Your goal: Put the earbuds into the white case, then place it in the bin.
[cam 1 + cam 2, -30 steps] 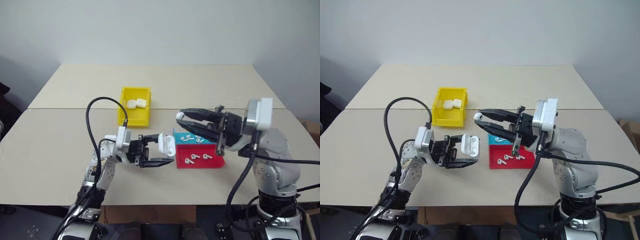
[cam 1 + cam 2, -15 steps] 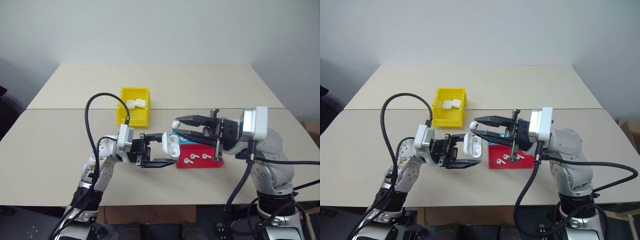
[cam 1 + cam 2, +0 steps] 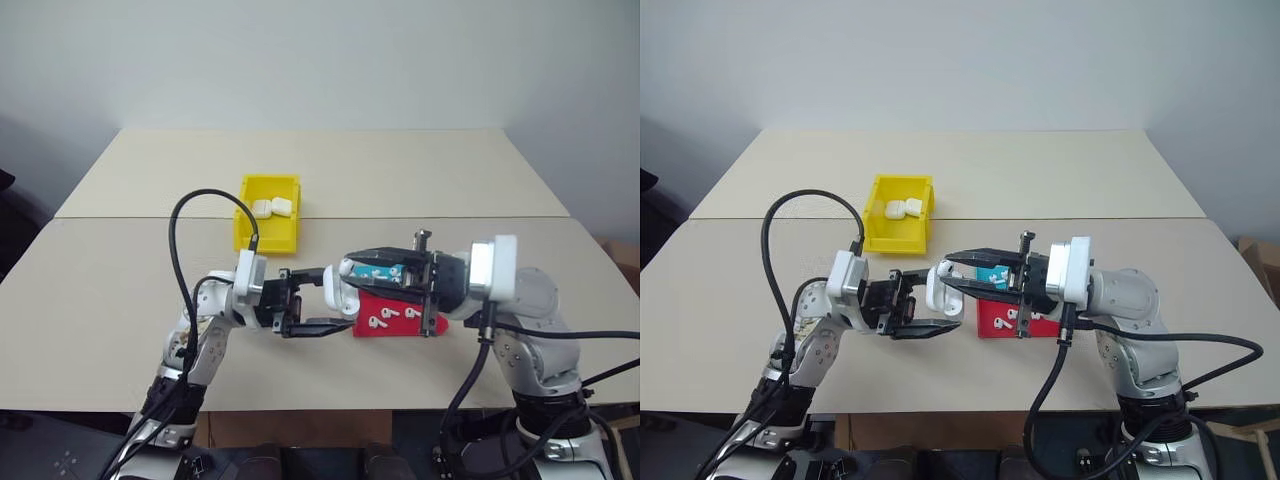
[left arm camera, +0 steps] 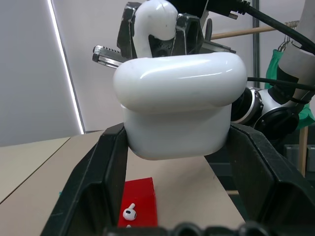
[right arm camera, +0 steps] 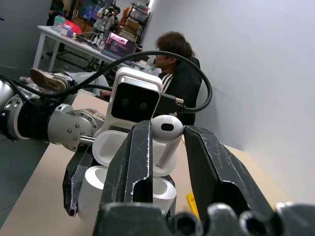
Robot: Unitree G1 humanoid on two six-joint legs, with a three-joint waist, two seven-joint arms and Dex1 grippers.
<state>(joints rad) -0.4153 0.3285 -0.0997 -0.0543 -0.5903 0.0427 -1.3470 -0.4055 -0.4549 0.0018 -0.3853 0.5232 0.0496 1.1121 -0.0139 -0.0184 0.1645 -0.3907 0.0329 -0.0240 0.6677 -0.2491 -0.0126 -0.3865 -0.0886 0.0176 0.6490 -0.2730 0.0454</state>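
Beige surface: earbud insertion mid-air.
Left gripper clamps the white case, lid open, steadying it; right gripper pinches an earbud above it.

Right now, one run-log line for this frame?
left gripper: shut on open white case | right gripper: shut on earbud, at the case mouth | yellow bin: two cases inside | red tray: loose earbuds

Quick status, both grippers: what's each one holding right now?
Left gripper: shut on the white case, lid open.
Right gripper: shut on an earbud, just above the case.
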